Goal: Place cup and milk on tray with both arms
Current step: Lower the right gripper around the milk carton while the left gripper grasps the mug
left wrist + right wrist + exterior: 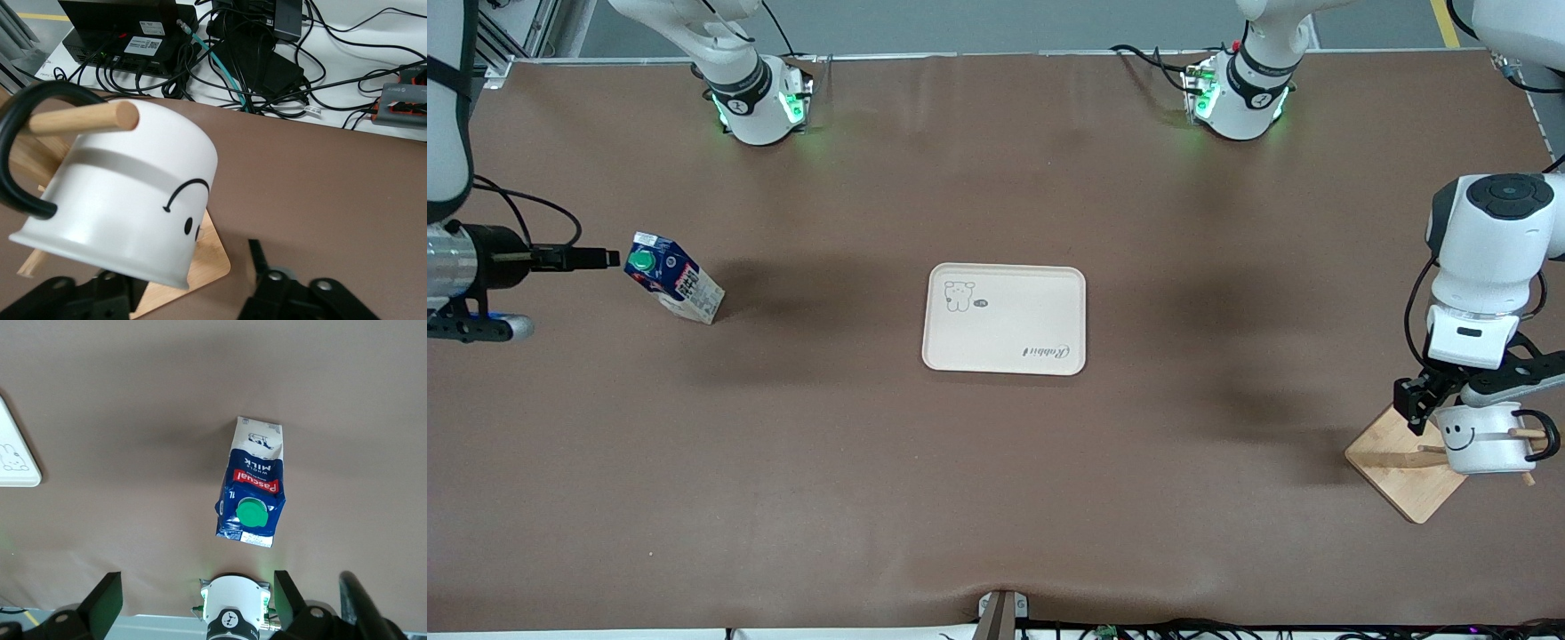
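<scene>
The brown table [996, 498] carries the tray [1005, 342], milk [676, 277] and wooden rack base [1400, 467].

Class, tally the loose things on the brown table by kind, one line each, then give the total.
White smiley-face mug hung on a rack peg: 1
Blue-and-white gable-top milk carton: 1
Cream rectangular tray: 1
Square wooden rack base: 1
Total: 4

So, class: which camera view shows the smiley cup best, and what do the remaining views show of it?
The left wrist view shows it best: the cup fills the picture, hanging on a wooden peg, with its black handle and part of the face clear. The front view shows the cup small, on the wooden rack, by the left gripper. The right wrist view misses it.
</scene>
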